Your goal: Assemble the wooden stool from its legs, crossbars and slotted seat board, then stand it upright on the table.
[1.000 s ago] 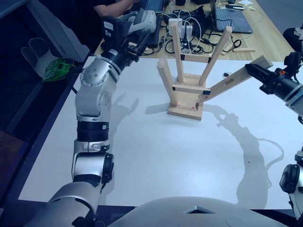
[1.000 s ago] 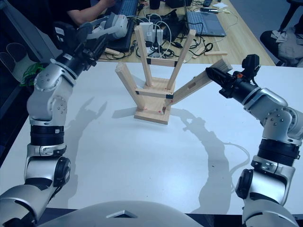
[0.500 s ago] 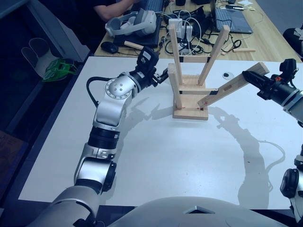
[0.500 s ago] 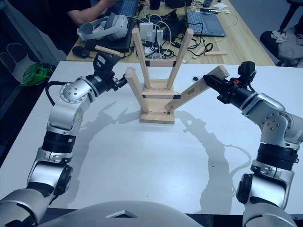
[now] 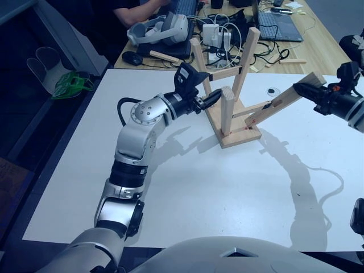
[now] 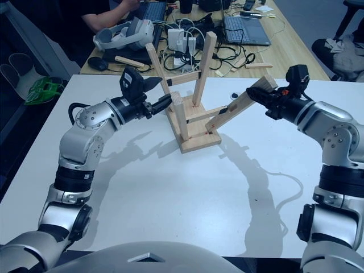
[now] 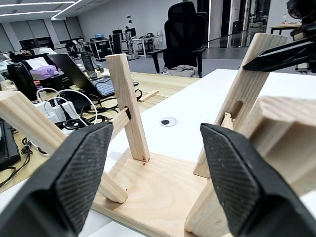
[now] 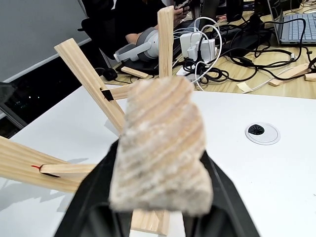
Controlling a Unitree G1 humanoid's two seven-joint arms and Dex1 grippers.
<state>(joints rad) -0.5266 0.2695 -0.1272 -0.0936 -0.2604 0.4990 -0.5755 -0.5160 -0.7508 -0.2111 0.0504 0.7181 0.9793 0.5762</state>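
The wooden stool lies upside down, its seat board [image 5: 245, 136] on the white table [image 5: 187, 193] and its legs [image 5: 227, 111] pointing up and outward. A crossbar [image 5: 220, 73] joins the two far legs. My left gripper [image 5: 209, 100] is open at the stool's left side, its black pads [image 7: 81, 180] with no leg between them, close to the near leg [image 7: 276, 133]. My right gripper [image 6: 260, 98] is shut on the outer end of the slanting right leg [image 8: 160, 148], whose other end meets the board.
Behind the table stands a wooden desk [image 5: 318, 42] with a headset [image 5: 159, 28], laptops, cables and loose wooden pieces [image 5: 162, 56]. A round grommet [image 5: 273, 90] sits in the table near the stool. A green object [image 5: 71, 82] lies off the table's left edge.
My left arm came down from the back left to the stool's legs. The stool has turned and slid to the right, with my right gripper still holding its leg.
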